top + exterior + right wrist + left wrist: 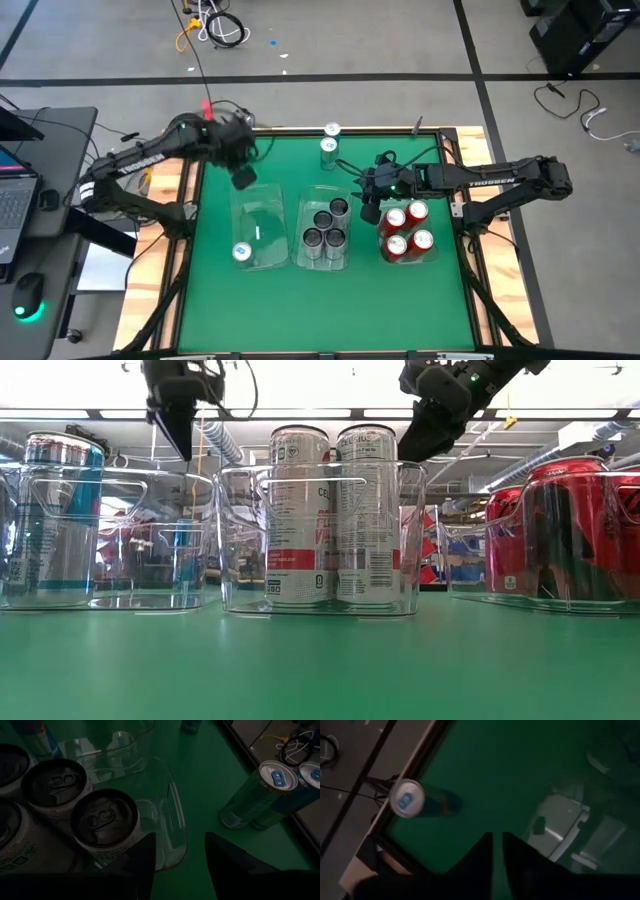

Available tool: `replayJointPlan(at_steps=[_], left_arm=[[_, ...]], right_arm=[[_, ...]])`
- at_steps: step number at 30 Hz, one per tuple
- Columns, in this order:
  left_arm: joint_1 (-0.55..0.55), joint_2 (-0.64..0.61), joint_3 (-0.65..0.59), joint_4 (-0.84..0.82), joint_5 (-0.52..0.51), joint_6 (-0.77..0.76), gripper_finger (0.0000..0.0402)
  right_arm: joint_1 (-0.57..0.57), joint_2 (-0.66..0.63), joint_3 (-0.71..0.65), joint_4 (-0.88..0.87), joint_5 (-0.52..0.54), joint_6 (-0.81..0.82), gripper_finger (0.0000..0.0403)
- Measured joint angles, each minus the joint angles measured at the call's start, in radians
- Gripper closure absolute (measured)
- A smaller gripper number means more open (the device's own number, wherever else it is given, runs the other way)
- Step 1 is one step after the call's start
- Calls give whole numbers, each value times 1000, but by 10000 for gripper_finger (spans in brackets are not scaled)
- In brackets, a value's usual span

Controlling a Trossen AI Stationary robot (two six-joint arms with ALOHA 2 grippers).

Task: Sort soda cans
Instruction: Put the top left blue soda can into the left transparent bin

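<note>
You have the middle bin holding four cans; one-can bin left, four-can bin right, two cans behind.

Soda cans: glossy metal. Bins: clear, smooth, glossy plastic. Table surface: matt green covering. Table frame around that covering: bare, light wood.

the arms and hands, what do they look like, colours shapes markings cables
Both arms are dark, built from slim tube links and chunky joints. The right arm carries white lettering along its forearm; the left arm has a similar white mark. Black cables loop around both wrists. The right hand ends in two flat, dark, tapering fingers; the left hand looks the same.
</note>
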Motion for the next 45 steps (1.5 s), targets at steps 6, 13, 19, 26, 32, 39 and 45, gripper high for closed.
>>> replayJointPlan(at_steps=[6,13,19,26,32,39,45], left_arm=[[227,22,0,80,98,125,393],[327,111,0,73,111,209,327],[344,193,0,70,69,268,199],[416,266,0,71,48,312,112],[476,289,0,107,69,315,101],[525,298,0,161,140,334,101],[552,339,1,170,157,319,101]], right_arm=[[-1,0,0,0,0,0,247],[-1,0,0,0,-1,0,247],[-7,0,0,-1,-82,8,247],[-8,0,0,-6,-85,11,247],[-8,0,0,-9,-85,9,247],[-8,0,0,-9,-85,0,247],[-8,0,0,-10,-87,0,247]])
